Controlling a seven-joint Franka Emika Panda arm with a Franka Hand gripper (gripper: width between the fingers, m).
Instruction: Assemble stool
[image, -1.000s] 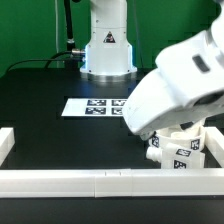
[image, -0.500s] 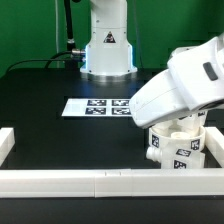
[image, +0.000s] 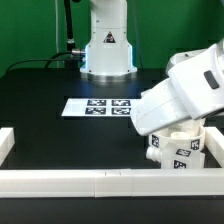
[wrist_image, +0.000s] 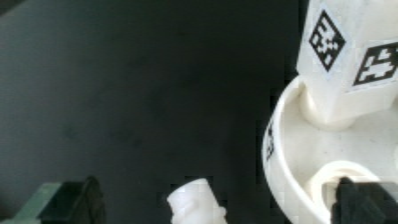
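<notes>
Stool parts (image: 178, 150), white with square tags, cluster on the black surface (image: 50, 90) at the exterior view's right, beside the border bar (image: 90, 180), half hidden under the arm (image: 185, 90). Wrist view: one leg (wrist_image: 347, 55) appears upright on the round seat (wrist_image: 329, 140); the gripper (wrist_image: 217, 200) hangs wide apart, empty. More legs seem left to fit.

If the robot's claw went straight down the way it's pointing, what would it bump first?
Probably the round stool seat: one finger of the open gripper hangs over its edge, the other over the bare black table. How high the gripper hangs is hard to tell.
</notes>
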